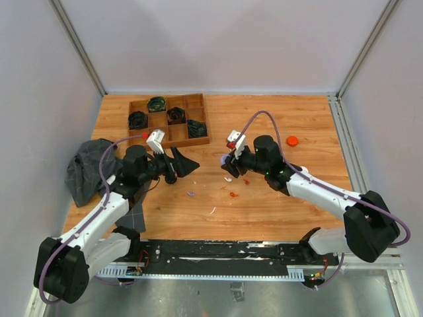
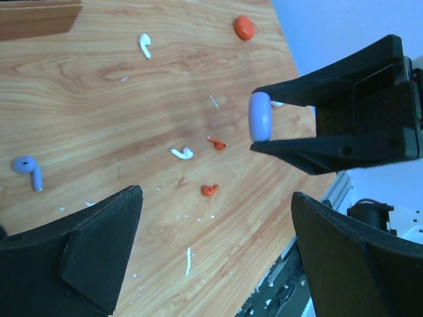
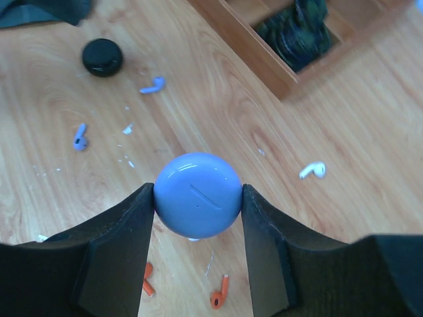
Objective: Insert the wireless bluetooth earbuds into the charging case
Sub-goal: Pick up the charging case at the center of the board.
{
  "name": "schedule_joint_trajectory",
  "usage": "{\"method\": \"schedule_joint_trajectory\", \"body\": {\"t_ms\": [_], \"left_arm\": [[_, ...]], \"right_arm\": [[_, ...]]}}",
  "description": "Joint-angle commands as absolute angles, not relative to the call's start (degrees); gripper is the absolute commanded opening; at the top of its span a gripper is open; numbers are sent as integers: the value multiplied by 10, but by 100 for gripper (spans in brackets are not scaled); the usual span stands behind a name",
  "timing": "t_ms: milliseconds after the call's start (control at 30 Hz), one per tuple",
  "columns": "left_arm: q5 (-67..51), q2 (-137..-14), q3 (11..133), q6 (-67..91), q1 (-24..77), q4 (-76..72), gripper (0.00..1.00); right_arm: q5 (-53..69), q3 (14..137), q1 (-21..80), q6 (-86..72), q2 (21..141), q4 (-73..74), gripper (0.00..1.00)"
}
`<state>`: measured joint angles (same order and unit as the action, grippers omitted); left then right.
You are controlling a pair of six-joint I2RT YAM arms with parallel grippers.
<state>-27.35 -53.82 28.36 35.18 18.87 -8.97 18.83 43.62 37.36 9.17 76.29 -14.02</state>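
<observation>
The right tool (image 1: 229,165) pinches the round lavender charging case (image 3: 198,195) by its curved sides, above the desk (image 1: 277,198), and the case looks closed. The left tool (image 2: 215,205) faces it with its jaws spread wide and nothing between them. The lavender earbuds (image 3: 80,137) and orange-red earbuds (image 3: 220,294) lie loose on the wood below, well apart from the case. The main risk is likely the grip: two flat pads on a smooth rounded shell could let it twist or pop out once the other tool pushes on the lid. The buds are tiny and lie flat among a white earbud (image 3: 312,170) and scraps, so a pinch may miss or flick one away. The two tools are near each other, so they could knock together. There is open wood between the arms; the wooden tray (image 3: 251,53) bounds the far side and a dark cloth (image 1: 89,168) the left.
</observation>
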Motion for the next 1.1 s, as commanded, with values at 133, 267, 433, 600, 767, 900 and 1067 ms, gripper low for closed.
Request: {"method": "schedule_joint_trajectory", "body": {"t_ms": [133, 267, 433, 600, 767, 900, 1067], "left_arm": [[-312, -570, 320, 386, 222, -110, 97], [-311, -584, 316, 406, 227, -129, 93], [-317, -599, 316, 417, 235, -147, 88], [-325, -615, 325, 419, 249, -150, 80], [-322, -624, 326, 419, 258, -157, 76], [-318, -629, 326, 421, 261, -161, 70], [-315, -633, 326, 421, 265, -161, 58]], "right_arm": [[275, 440, 435, 255, 746, -170, 27], [294, 444, 450, 281, 743, -171, 28], [303, 455, 465, 306, 754, -168, 29], [300, 467, 476, 323, 766, -159, 29], [301, 478, 484, 338, 774, -152, 30], [302, 485, 489, 349, 782, -146, 30], [301, 488, 495, 359, 785, -145, 31]]}}
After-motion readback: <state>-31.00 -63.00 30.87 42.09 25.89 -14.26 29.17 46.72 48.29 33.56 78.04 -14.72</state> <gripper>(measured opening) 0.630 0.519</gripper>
